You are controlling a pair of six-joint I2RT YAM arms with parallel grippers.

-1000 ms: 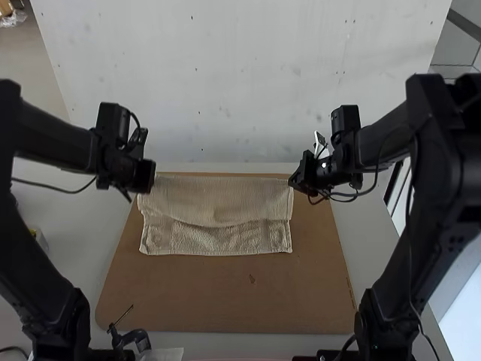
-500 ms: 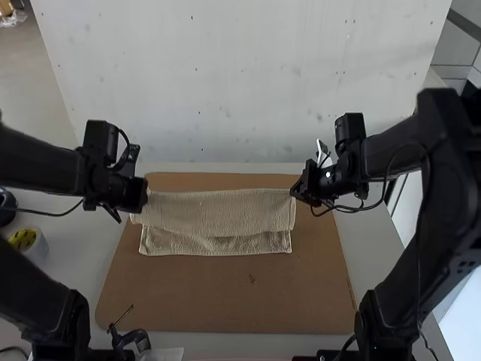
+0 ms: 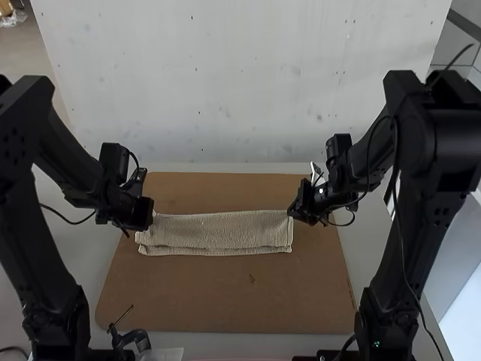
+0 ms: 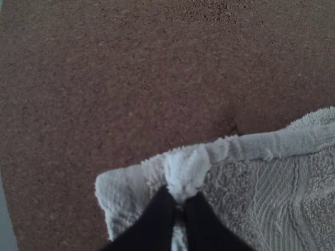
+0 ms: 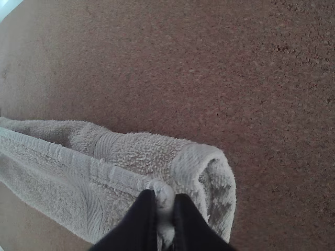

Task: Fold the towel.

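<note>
Brown board on pale table, narrow beige towel on top.

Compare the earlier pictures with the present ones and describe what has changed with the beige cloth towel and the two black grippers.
The black left gripper and black right gripper have carried the far edge of the beige cloth towel toward the arms' bases, leaving a narrower strip. Both grippers still pinch it. The towel's near edge and the flat brown board stayed put.
</note>
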